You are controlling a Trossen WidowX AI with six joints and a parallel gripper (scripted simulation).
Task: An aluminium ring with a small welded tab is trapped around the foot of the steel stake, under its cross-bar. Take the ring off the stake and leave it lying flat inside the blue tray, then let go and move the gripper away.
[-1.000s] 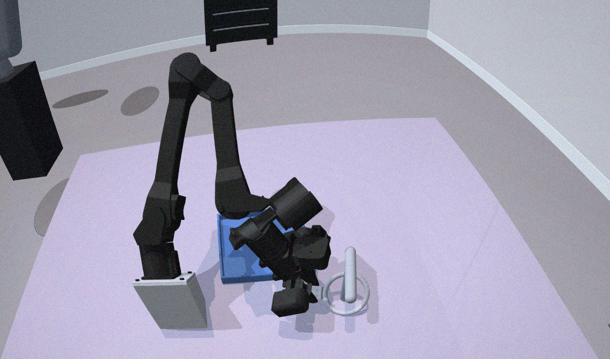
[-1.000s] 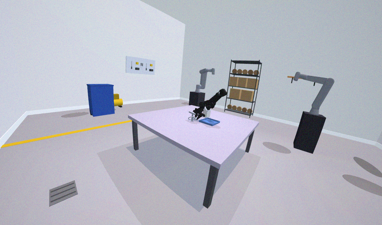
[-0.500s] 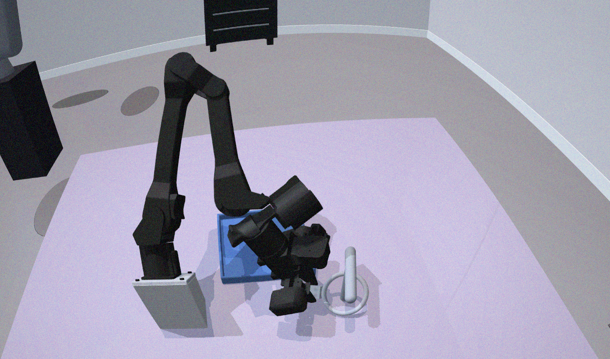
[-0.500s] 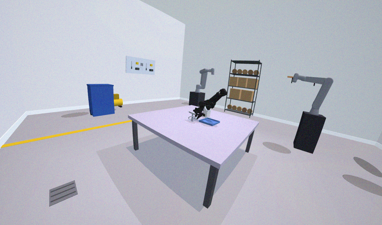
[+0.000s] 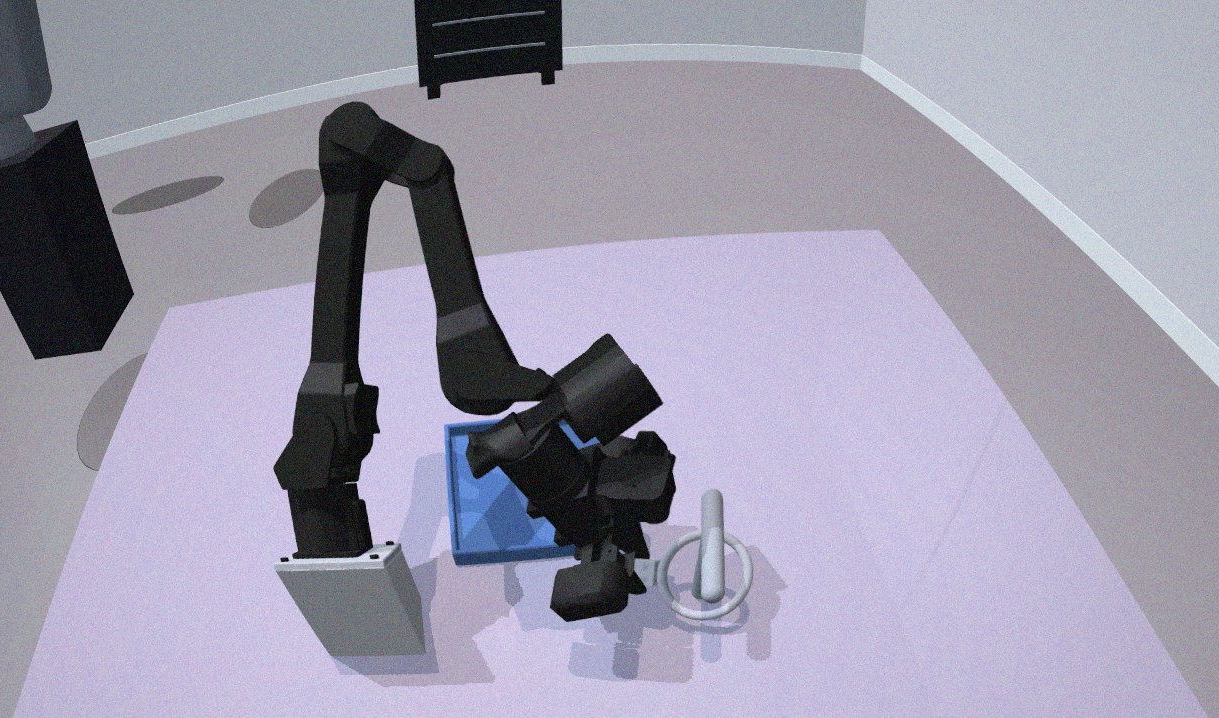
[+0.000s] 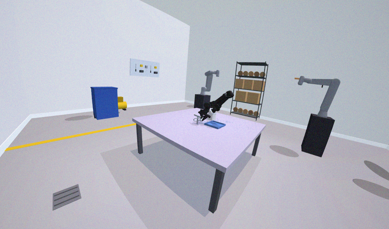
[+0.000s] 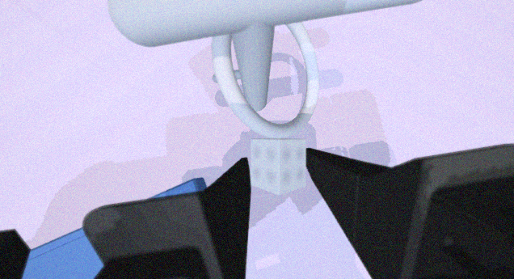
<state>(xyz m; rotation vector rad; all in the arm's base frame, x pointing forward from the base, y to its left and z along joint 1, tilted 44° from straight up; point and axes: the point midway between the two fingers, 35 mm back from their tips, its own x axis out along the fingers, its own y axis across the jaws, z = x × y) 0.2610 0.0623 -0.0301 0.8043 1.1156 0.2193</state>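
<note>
The aluminium ring [image 5: 704,616] [image 7: 279,131] surrounds the post of the steel stake [image 5: 711,535] [image 6: 197,120] [image 7: 254,66], below its cross-bar. In the top view its shadow is offset, so it hangs off the table top. Its square dimpled tab [image 5: 650,572] [image 7: 279,167] points toward the arm. My gripper [image 5: 638,573] [image 7: 275,158] is shut on the tab, one dark fingertip on each side in the wrist view. The blue tray [image 5: 497,559] [image 6: 211,126] [image 7: 61,252] lies beside the stake, partly hidden under the arm in the top view. No ring is in it.
The cross-bar [image 7: 194,14] spans above the ring in the wrist view. The arm's pale base block [image 5: 354,611] stands left of the tray. A lilac table [image 5: 827,357] [image 6: 190,138] carries everything. Other robots and a shelf [image 6: 248,90] stand away from the table.
</note>
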